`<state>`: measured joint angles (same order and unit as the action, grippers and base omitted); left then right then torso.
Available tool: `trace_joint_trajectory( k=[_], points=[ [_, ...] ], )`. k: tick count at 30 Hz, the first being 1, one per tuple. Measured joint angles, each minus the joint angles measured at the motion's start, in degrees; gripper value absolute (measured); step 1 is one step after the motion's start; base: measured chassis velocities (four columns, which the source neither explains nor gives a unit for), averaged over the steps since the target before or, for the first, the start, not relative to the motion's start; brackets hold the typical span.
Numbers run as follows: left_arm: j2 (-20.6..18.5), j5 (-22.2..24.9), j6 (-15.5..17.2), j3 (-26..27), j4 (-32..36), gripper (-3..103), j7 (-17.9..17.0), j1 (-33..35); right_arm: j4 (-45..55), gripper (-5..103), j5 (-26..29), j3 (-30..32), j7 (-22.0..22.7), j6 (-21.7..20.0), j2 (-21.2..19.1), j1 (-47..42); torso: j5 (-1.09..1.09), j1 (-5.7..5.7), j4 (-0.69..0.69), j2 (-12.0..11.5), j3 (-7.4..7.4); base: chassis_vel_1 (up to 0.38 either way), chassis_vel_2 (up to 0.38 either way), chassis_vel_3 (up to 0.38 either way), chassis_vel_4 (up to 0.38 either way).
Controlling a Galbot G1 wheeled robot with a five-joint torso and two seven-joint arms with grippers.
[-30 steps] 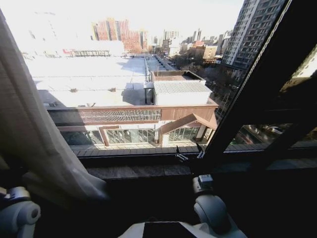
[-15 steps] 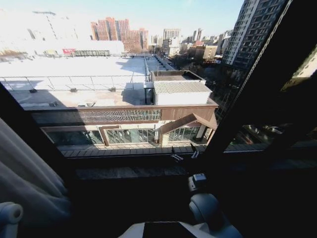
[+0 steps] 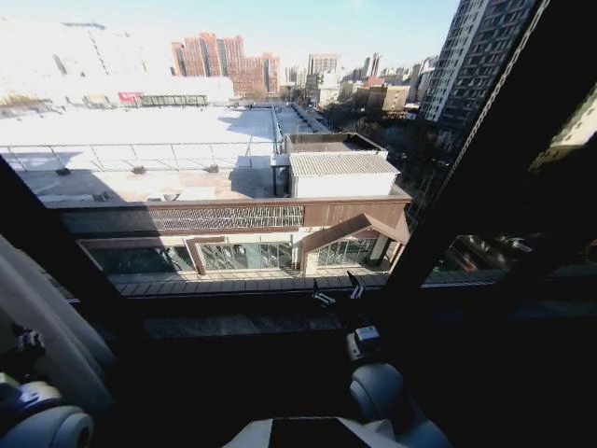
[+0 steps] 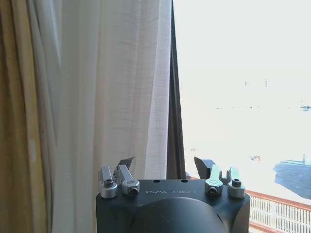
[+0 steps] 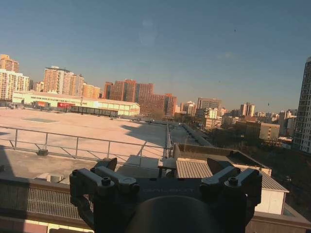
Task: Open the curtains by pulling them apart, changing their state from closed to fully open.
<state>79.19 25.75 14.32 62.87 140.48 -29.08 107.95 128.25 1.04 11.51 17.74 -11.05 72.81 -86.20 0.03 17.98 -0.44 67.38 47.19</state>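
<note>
Now curtains (image 3: 42, 308) bunched at window's left edge, left gripper (image 4: 165, 167) jaws spread, empty, facing fabric, right gripper (image 5: 165, 167) jaws released, facing bare glass.

curtains (image 3: 42, 313) bunched far left, right claw (image 3: 338, 292) spread

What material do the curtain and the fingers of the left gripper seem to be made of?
The curtain: thin woven fabric, matte off-white; light passes through its soft pleats. The left gripper is open; its fingers look like dark hard plastic or coated metal, with shiny metal links.
</note>
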Motion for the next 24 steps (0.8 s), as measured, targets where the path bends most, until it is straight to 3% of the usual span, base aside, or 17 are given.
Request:
trace_joint_trajectory(
  k=[2,3,4,5,6,9,10,12,20,24],
  points=[
    [-0.5,0.2,-2.9,0.5,0.0,75,7.8,0.7,0.3,100,0.8,0.5,0.1,-0.6,0.0,0.7,-0.01,0.0,0.0,0.0,0.0,0.0,0.0,0.0,0.0],
    [-1.2,-0.2,-6.9,1.4,-1.0,80,15.7,0.9,0.9,100,1.6,0.9,0.3,-1.6,-0.4,1.3,0.0,0.0,0.0,0.0,0.0,0.0,0.0,0.0,0.0],
    [-1.7,-0.4,-9.9,2.0,-2.2,85,21.2,0.9,1.5,100,2.3,1.2,0.7,-2.4,-0.8,1.6,0.0,0.0,0.0,0.0,0.0,0.0,0.0,0.0,0.0],
    [-2.0,-0.3,-11.6,2.4,-3.1,85,24.9,0.8,2.1,100,3.1,1.4,1.2,-3.4,-1.3,1.8,0.0,0.0,-0.01,0.0,0.0,0.0,0.0,0.0,0.0],
    [-2.0,-0.3,-11.6,2.4,-3.1,85,24.9,0.8,2.1,100,3.1,1.4,1.2,-3.4,-1.3,1.8,0.0,0.0,-0.01,0.0,0.0,0.0,0.0,0.0,0.0],
    [-2.4,3.0,-14.7,3.8,-5.8,98,35.4,0.8,4.9,100,6.8,3.0,1.7,-7.2,-3.8,1.7,-0.02,0.0,0.0,0.0,0.0,0.0,0.0,0.0,0.0],
    [-2.4,3.0,-14.7,3.8,-5.8,98,35.4,0.8,4.9,100,6.8,3.0,1.7,-7.2,-3.8,1.7,-0.02,0.0,0.0,0.0,0.0,0.0,0.0,0.0,0.0],
    [-2.3,5.2,-15.1,4.1,-6.2,100,39.4,0.7,6.1,100,8.9,4.9,1.8,-8.4,-5.1,1.9,-0.02,0.0,0.0,0.0,0.0,0.0,0.0,0.0,0.0],
    [-2.9,6.8,-12.9,3.6,-4.4,100,41.2,-0.2,7.2,100,14.1,7.5,4.6,-14.1,-5.2,2.7,-0.02,0.0,0.0,0.0,0.0,-0.017,-0.018,0.015,0.019],
    [-2.9,6.8,-12.9,3.6,-3.6,100,41.4,0.4,8.0,100,14.1,8.3,5.3,-14.3,-4.7,1.6,-0.02,0.01,0.0,0.0,0.0,-0.102,-0.117,0.116,0.11]
  ],
)
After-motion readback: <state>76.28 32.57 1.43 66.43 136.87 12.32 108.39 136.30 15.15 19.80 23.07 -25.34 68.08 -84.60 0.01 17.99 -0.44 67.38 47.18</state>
